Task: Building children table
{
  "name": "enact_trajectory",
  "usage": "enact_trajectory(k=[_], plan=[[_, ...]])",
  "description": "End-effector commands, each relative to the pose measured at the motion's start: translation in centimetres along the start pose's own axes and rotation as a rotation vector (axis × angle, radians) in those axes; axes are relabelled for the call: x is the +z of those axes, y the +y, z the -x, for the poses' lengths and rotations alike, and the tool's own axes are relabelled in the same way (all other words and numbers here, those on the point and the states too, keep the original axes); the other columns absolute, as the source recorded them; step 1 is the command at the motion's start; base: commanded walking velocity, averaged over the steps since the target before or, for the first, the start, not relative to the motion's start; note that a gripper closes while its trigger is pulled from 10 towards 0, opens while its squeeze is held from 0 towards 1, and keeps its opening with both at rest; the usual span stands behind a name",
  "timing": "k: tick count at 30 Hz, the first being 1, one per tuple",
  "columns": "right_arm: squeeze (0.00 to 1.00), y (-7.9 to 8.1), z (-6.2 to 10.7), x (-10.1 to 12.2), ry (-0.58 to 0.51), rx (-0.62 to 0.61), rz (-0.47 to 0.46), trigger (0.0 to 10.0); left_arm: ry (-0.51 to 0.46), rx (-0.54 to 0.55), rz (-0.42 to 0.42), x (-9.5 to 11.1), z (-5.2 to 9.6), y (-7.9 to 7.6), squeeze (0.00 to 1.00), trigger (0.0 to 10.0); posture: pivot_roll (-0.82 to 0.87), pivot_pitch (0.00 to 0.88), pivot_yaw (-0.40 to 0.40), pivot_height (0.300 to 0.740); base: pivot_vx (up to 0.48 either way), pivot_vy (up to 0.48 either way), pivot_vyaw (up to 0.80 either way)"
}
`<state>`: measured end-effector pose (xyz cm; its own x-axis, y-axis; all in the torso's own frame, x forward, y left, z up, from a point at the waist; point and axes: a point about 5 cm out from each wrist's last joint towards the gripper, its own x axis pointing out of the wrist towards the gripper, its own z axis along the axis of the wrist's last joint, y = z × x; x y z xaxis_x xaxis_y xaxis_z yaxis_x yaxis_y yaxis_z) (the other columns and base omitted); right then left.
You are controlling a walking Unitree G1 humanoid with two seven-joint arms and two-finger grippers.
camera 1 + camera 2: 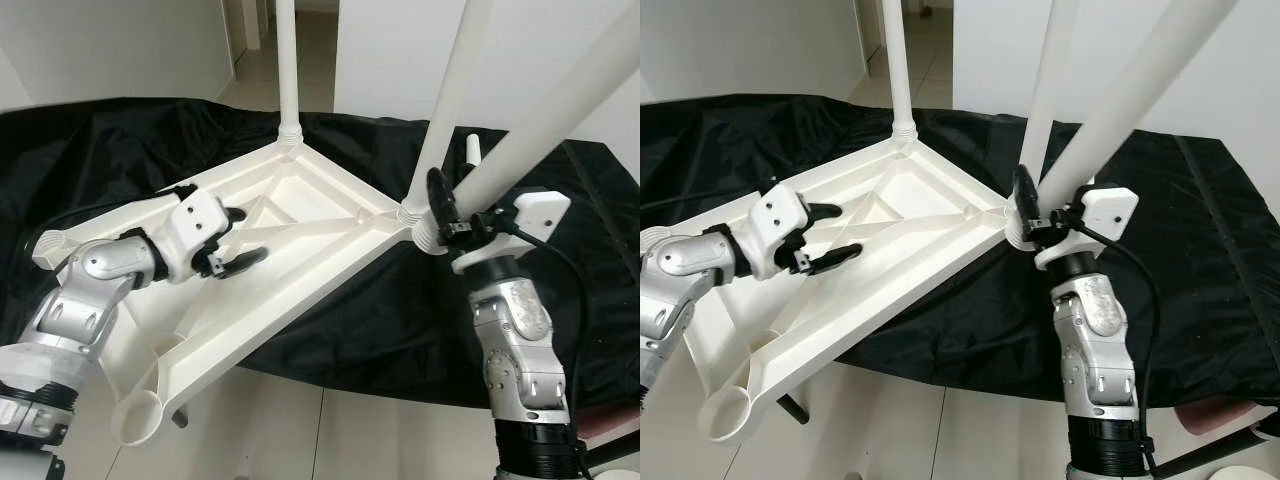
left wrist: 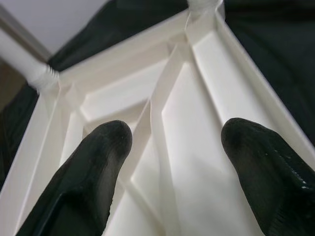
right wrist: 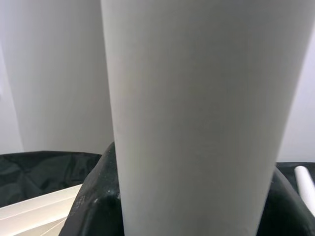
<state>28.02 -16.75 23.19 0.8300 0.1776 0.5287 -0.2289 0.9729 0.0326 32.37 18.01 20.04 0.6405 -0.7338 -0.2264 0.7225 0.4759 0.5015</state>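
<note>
Right gripper (image 1: 447, 222) is clamped on a white table leg (image 1: 545, 118), its two black fingers closed around the tube near the lower end; from the wrist camera the leg (image 3: 197, 113) stands between the dark fingers and hides most of what lies behind. This leg slants up and away from the gripper toward the upper right. Its lower end sits at the near right corner of the upside-down white tabletop (image 1: 300, 270), just beside the gripper's fingers, though whether it is seated in the corner socket cannot be made out.

Left gripper (image 1: 233, 237) hovers over the ribbed underside of the tabletop with its fingers spread apart and holding nothing. In its wrist view the two black fingertips (image 2: 106, 152) frame a raised white rib of the tabletop between them; whether they touch the plastic cannot be told.

Beyond the left gripper, at the far corner of the tabletop, a second leg (image 1: 288, 70) stands upright in its socket. A third leg (image 1: 450, 100) rises from the right corner region, just beside the right gripper and behind the leg it holds. Nearest the robot, below the left arm, an open round socket (image 1: 140, 415) marks the tabletop's near corner, which juts over the pale floor (image 1: 330, 440).

The tabletop lies tilted on a black cloth (image 1: 400, 320) that spreads under both grippers.
</note>
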Motion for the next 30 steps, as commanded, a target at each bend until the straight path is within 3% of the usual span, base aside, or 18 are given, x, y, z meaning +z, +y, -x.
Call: enact_trajectory(k=[1,5,8,15,16,17,19,20,24,27,28,30], plan=[[0.0,-0.1,0.0,0.2,-0.009,-0.002,0.008,10.0,0.01,0.033,-0.012,0.0,0.2,0.4,0.0,10.0,-0.02,0.016,0.014,0.74,0.0,0.0,0.0],[0.0,-0.3,0.3,0.1,0.002,0.0,0.018,10.0,-0.031,-0.103,-0.007,0.1,0.4,-1.2,0.0,10.0,-0.02,0.019,0.006,0.74,0.0,0.0,0.0],[0.0,-0.3,0.4,0.0,0.017,0.013,0.029,10.0,0.029,-0.166,-0.074,-0.9,0.1,-2.5,0.0,10.0,-0.03,0.02,0.0,0.74,0.0,0.0,0.0],[0.0,-0.3,0.4,0.0,0.025,0.02,0.035,10.0,0.066,-0.145,-0.177,-1.8,-0.2,-2.4,0.0,10.0,-0.03,0.017,-0.005,0.74,0.0,0.0,0.0],[0.0,-0.4,0.5,-0.1,0.026,0.019,0.036,10.0,0.017,-0.079,-0.055,-1.4,-0.1,-1.3,0.0,10.0,-0.02,0.015,-0.003,0.74,0.0,0.0,0.0],[0.0,-0.4,0.5,-0.1,0.026,0.019,0.036,10.0,0.017,-0.079,-0.055,-1.4,-0.1,-1.3,0.0,10.0,-0.02,0.015,-0.003,0.74,0.0,0.0,0.0],[0.0,-0.5,0.5,-0.1,0.028,0.019,0.038,10.0,-0.069,-0.017,0.122,-0.8,-0.1,-0.2,0.0,10.0,-0.02,0.013,-0.001,0.74,0.0,0.0,0.0],[0.0,-0.5,0.5,-0.1,0.029,0.019,0.039,10.0,-0.093,-0.009,0.165,-0.7,-0.1,0.0,0.0,10.0,-0.02,0.013,-0.001,0.74,0.0,0.0,0.0],[0.0,-0.4,0.6,-0.2,0.034,0.025,0.036,10.0,-0.061,-0.184,0.091,-1.4,0.1,-3.3,0.0,10.0,-0.02,0.012,0.0,0.74,0.0,0.0,0.0],[0.0,-0.3,0.6,-0.3,0.035,0.027,0.036,10.0,-0.052,-0.213,0.083,-1.6,0.1,-3.7,0.0,10.0,-0.02,0.012,0.0,0.74,0.0,0.0,0.0],[0.0,-0.3,0.6,-0.3,0.036,0.028,0.038,10.0,-0.067,-0.232,0.131,-1.5,-0.1,-4.3,0.0,10.0,-0.02,0.011,0.0,0.74,0.0,0.0,0.0],[0.0,-0.3,0.6,-0.3,0.036,0.028,0.038,10.0,-0.067,-0.232,0.131,-1.5,-0.1,-4.3,0.0,10.0,-0.02,0.011,0.0,0.74,0.0,0.0,0.0]])
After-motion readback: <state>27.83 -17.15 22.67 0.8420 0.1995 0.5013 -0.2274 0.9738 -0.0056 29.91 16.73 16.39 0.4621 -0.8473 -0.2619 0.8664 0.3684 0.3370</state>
